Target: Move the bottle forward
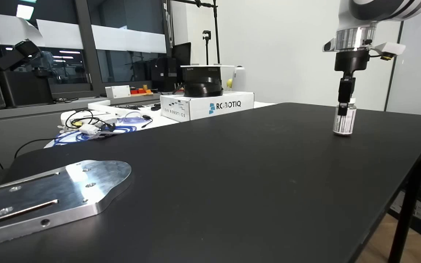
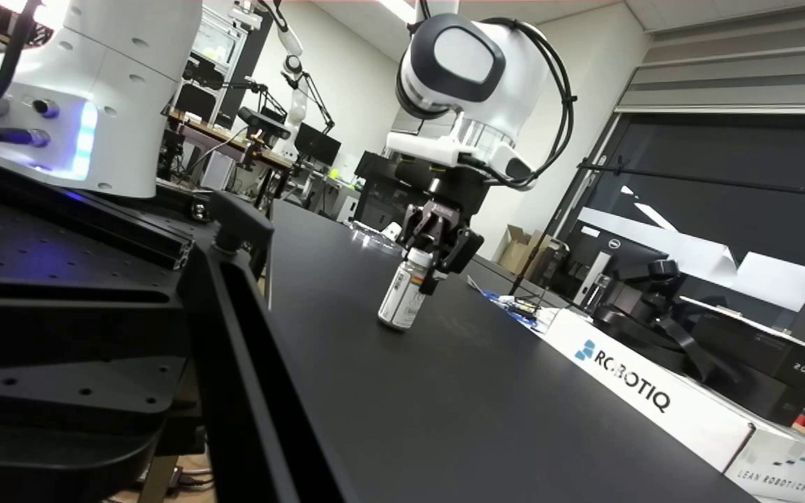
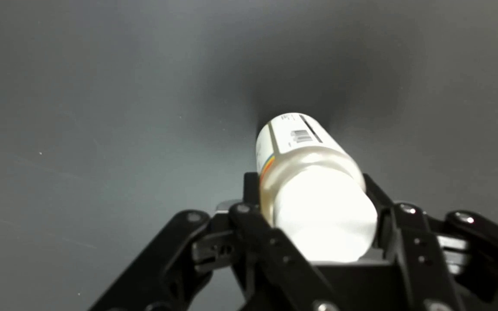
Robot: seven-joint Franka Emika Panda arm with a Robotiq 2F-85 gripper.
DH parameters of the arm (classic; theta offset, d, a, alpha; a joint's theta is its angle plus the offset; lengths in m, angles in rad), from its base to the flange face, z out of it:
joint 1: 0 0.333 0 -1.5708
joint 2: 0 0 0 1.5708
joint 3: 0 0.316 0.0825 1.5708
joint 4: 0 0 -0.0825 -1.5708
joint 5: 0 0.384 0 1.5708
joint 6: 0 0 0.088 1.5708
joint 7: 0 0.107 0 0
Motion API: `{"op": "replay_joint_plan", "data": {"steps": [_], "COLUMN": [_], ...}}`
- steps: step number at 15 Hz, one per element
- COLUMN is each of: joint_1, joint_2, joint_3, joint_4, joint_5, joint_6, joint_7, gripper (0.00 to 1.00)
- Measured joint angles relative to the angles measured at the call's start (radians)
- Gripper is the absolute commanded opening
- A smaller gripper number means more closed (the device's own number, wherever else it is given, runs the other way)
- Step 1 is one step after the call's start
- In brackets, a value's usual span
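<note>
The bottle (image 1: pixel 345 123) is upright at the frame's right in an exterior view, pinched between the fingers of the gripper (image 3: pixel 312 188); whether it touches the black table (image 1: pixel 239 182) is unclear. A metal plate (image 1: pixel 69 188) lies lower left.

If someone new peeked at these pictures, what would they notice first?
Probably the big white robot arm, high in an exterior view, with its black gripper closed around a little white-capped bottle. Next might come the shiny metal plate, lying on the black table at the left of an exterior view.
</note>
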Motion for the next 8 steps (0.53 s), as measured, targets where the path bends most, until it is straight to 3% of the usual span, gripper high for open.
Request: {"op": "replay_joint_plan", "data": {"steps": [5, 6, 8], "joint_1": [0.027, 0.039, 0.051], "joint_2": [-0.126, -0.163, -0.194], "joint_3": [0.070, 0.074, 0.073], "joint_4": [0.033, 0.041, 0.040], "joint_5": [0.069, 0.078, 0.079], "joint_6": [-0.121, -0.161, -0.177], "joint_7": [-0.001, -0.001, -0.001], "gripper": [0.31, 0.56, 0.56]}}
